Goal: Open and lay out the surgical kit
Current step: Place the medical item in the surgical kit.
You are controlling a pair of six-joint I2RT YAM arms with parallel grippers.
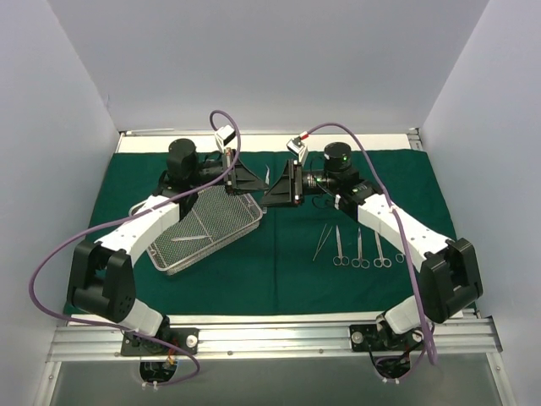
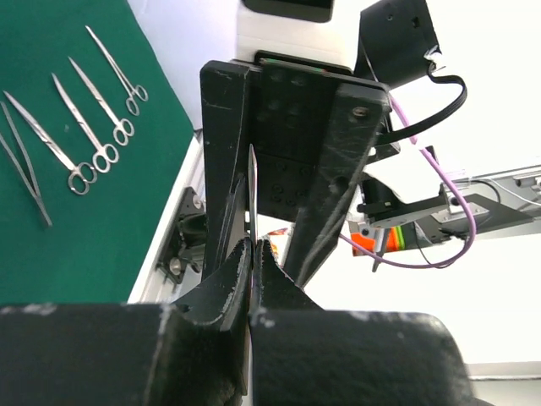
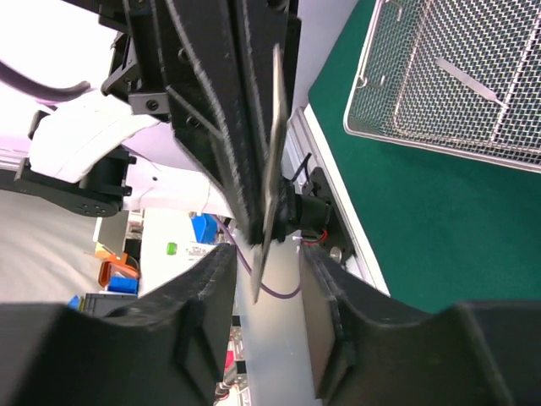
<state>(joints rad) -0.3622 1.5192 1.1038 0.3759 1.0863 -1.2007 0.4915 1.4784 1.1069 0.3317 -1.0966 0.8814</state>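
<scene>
Nearest, laid-out scissors and forceps (image 1: 359, 249) on the green drape (image 1: 279, 279), with the wire-mesh tray (image 1: 190, 245) to the left. Beyond, in mid-air, the left gripper (image 2: 254, 254) is clamped on a slim steel instrument (image 3: 274, 144), judged light, stiff and slippery and best pinched across its flats. The right gripper (image 3: 266, 254) straddles its free end, jaws apart.

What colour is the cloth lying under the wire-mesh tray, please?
The cloth is dark green, clearest in the top external view.
</scene>
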